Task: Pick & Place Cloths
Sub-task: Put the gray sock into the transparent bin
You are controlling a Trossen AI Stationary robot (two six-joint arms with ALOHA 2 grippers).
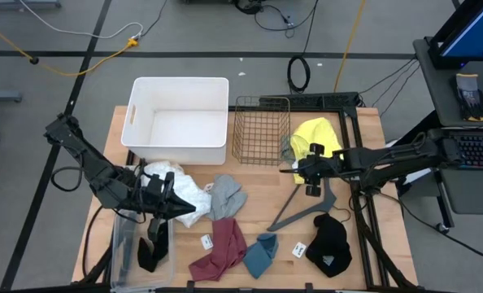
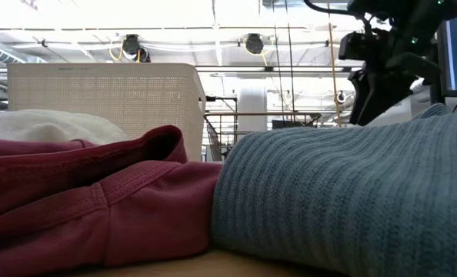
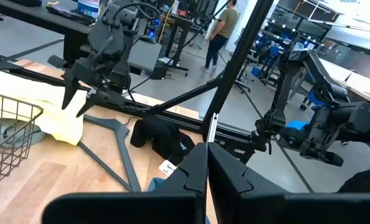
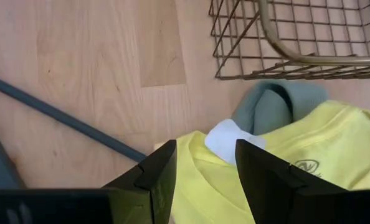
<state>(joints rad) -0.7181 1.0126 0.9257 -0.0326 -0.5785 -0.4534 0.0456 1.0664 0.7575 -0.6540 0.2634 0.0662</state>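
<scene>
Yellow fabric, a yellow shirt (image 1: 319, 137) with a white neck label, lies on the wooden table (image 1: 262, 183) just beside the wire basket (image 1: 260, 130), on the side away from the white bin (image 1: 179, 120). A bit of grey-green cloth (image 4: 272, 109) peeks out between the shirt and the basket's corner. The right gripper (image 1: 301, 169) hangs over the shirt's edge nearest the basket; in its wrist view the two fingers stand apart with the collar showing between them and nothing clamped. Beyond it from the basket lies the dark grey hanger (image 1: 306, 207), and past that a black cloth (image 1: 331, 244) near the table's front edge.

In front of the basket, toward the table's near edge, a grey cloth (image 1: 227, 195) lies loose. Farther on lie a maroon cloth (image 1: 221, 248) and, touching it, a teal-blue cloth (image 1: 262, 254); two small white tags (image 1: 206, 242) lie by them. The low view is filled by these last two lying side by side.

In front of the white bin, on the far side of the grey cloth from the basket, a white cloth (image 1: 184, 191) is bunched up. The left gripper (image 1: 184, 209) is at its edge, fingers pressed together with no fabric between them in the wrist view. Below that arm stands a clear tub (image 1: 119, 252) with a black cloth piece (image 1: 150, 254) in it.
</scene>
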